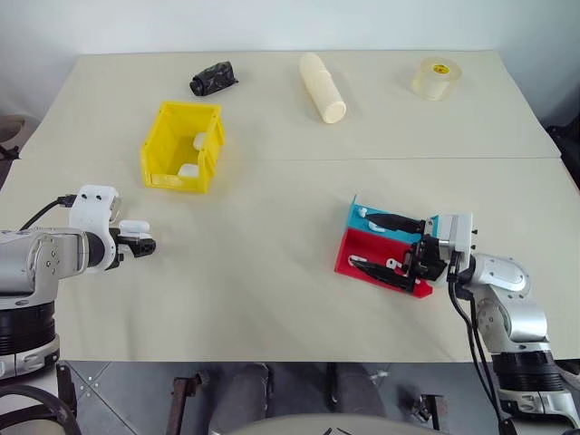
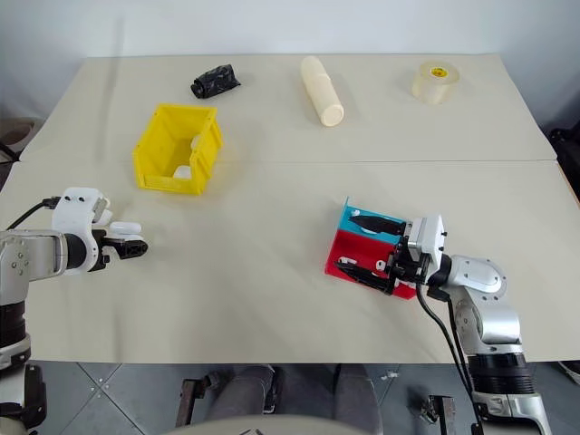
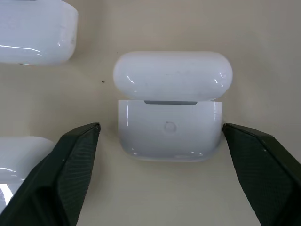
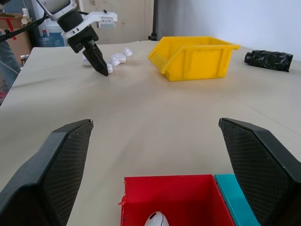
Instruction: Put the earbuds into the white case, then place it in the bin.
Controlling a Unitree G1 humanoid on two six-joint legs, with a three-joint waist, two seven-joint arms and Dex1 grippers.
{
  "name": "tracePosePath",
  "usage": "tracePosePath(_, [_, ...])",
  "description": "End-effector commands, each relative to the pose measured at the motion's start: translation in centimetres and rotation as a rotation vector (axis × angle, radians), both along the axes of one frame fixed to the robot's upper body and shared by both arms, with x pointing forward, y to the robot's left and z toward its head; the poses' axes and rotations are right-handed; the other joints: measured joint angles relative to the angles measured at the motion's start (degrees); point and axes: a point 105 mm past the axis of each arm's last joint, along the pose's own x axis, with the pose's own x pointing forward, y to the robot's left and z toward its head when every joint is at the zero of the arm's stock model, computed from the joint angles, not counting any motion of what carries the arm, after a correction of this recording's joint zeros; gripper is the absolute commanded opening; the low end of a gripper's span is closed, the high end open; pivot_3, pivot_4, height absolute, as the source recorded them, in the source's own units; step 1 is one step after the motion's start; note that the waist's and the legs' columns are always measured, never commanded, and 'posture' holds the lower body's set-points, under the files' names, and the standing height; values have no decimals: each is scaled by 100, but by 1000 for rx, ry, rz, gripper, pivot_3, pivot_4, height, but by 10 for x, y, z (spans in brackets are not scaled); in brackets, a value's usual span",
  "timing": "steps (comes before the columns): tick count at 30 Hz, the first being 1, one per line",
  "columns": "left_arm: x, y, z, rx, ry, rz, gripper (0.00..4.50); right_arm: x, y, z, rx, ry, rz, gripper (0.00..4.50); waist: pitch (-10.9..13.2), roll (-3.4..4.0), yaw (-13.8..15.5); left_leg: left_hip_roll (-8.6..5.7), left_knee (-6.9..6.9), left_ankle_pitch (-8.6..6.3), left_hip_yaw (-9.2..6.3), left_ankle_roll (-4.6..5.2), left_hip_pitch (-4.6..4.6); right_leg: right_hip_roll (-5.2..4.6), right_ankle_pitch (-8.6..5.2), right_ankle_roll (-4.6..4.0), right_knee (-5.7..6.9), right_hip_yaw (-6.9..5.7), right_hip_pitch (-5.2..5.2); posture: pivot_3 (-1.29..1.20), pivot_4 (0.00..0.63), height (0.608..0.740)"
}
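A white case (image 3: 169, 108) lies on the table with its lid open, between the fingers of my left gripper (image 1: 143, 245). That gripper is open, with a gap on only one side of the case. Two more white cases (image 3: 33, 28) lie close by. The yellow bin (image 1: 156, 149) stands farther back on the left, with white cases inside. My right gripper (image 1: 382, 245) is open, its fingers spread wide over the red tray (image 1: 349, 258) and blue tray (image 1: 358, 217). An earbud (image 4: 156, 220) lies in the red tray.
Along the far side of the table lie a black crumpled object (image 1: 213, 79), a cream cylinder (image 1: 323, 88) and a roll of clear tape (image 1: 436, 78). Bare tabletop stretches between the bin and the trays.
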Motion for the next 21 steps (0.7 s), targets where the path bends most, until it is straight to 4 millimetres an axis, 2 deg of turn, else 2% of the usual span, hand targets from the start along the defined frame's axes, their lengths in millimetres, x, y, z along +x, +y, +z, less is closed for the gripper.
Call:
tracePosePath(1, [-7,3,-8,16,46,17,3297,-4,2,9,20,-47,5,4500,0,0,-12,0,0,0,0,0,0,0,0,0,0,0,0,0,150,740])
tracePosePath(3, [-8,3,-7,22,37,14,2762,-4,2,8,20,-45,5,4500,-2,3,-27,2,-1,0,0,0,1,1,0,0,1,-1,0,0,150,740])
tracePosePath(6, [-10,0,-5,11,28,-4,2762,-4,2,7,17,-42,4,4500,-2,4,-37,4,-2,0,0,-1,2,4,0,0,3,0,0,0,150,740])
tracePosePath(9, [-6,-11,9,-45,-124,-79,2762,-3,0,6,5,-39,4,4500,-2,4,-38,3,-4,0,1,0,1,2,0,0,5,2,0,0,150,740])
tracePosePath(12, [-6,-29,32,-44,-357,-264,2762,-4,-4,6,-3,-37,-2,4500,0,0,-30,4,-4,-1,1,0,-5,1,0,0,-3,0,-1,0,150,740])
tracePosePath(15, [-28,-57,60,-114,-681,-541,2762,-4,-9,6,-17,-34,-18,4500,0,0,-28,4,-3,-2,1,-1,-8,-2,0,-1,-26,-2,0,0,150,740])
tracePosePath(18, [-44,-74,63,-100,-831,-732,2762,-3,-16,7,-37,-35,-41,4500,0,0,-22,7,-2,-5,7,-4,-9,-4,0,-1,-42,-9,5,0,150,740])
tracePosePath(21, [-45,-92,54,-93,-923,-871,2762,-4,-28,9,-63,-50,-85,4500,-3,5,46,12,2,-5,11,-4,-3,-2,0,-1,-46,-18,17,0,150,740])
